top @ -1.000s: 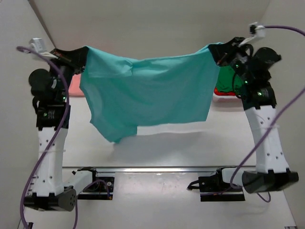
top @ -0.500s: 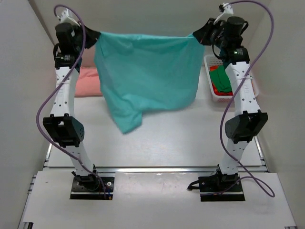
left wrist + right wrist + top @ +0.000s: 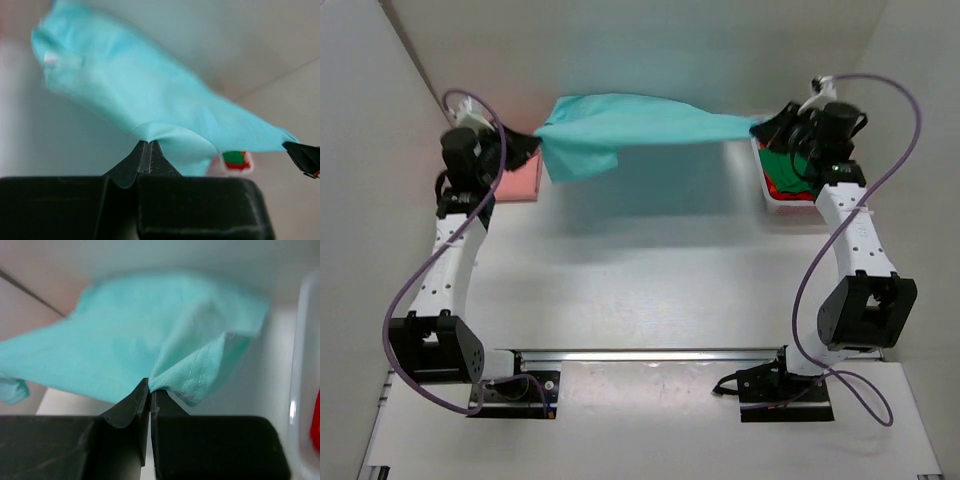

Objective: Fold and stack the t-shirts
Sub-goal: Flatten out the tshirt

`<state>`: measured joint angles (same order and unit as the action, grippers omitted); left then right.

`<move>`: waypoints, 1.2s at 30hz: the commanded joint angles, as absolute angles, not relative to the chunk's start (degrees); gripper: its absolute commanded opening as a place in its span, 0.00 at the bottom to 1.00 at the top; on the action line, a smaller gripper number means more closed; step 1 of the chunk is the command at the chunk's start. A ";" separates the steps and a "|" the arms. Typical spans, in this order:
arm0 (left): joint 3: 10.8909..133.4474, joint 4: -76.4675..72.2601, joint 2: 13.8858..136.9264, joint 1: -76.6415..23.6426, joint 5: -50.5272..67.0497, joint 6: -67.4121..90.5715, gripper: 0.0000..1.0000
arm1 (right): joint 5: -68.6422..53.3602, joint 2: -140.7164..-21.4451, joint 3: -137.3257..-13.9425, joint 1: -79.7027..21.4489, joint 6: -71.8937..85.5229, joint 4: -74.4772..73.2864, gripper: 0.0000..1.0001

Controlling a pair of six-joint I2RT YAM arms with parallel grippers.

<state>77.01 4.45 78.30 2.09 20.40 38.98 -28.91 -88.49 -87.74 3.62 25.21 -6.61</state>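
The teal t-shirt (image 3: 635, 125) is stretched in the air between both grippers at the far end of the table. My left gripper (image 3: 532, 137) is shut on its left corner; the left wrist view shows the cloth (image 3: 150, 105) pinched at the fingertips. My right gripper (image 3: 761, 125) is shut on its right corner, with the hem (image 3: 200, 370) pinched. A salmon-pink t-shirt (image 3: 520, 180) lies flat at the far left, partly hidden by my left arm. Green and red t-shirts (image 3: 785, 175) sit in the basket.
A white mesh basket (image 3: 767, 190) stands at the far right by the wall; it shows in the left wrist view (image 3: 235, 161) too. White walls close in the table on three sides. The rail with both arm bases runs along the near edge.
Both arms have swung forward and lowered toward the far end. The teal shirt, which hung down as a wide sheet, now flies out nearly level and looks like a narrow band.
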 commanded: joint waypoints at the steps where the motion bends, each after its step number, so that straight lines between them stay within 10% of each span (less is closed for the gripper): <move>1: 59.57 0.62 69.91 1.06 20.66 40.08 0.00 | -27.96 -82.38 -71.96 2.03 26.37 -0.98 0.00; 9: 29.03 4.21 51.53 -2.81 16.80 41.40 0.00 | -21.63 -66.91 -38.35 -1.84 31.37 -0.79 0.00; 17: 25.49 20.28 41.32 -3.60 15.39 40.25 0.00 | -16.44 -51.88 -24.54 -4.22 35.50 -12.21 0.00; 36: 21.18 19.69 38.94 -4.57 13.71 43.33 0.00 | -18.37 -45.26 -19.51 2.55 33.49 -14.60 0.00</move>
<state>19.70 20.14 39.20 -4.99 15.38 43.97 -18.11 -45.80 -19.05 1.32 34.50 -17.58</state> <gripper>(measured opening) 0.015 0.008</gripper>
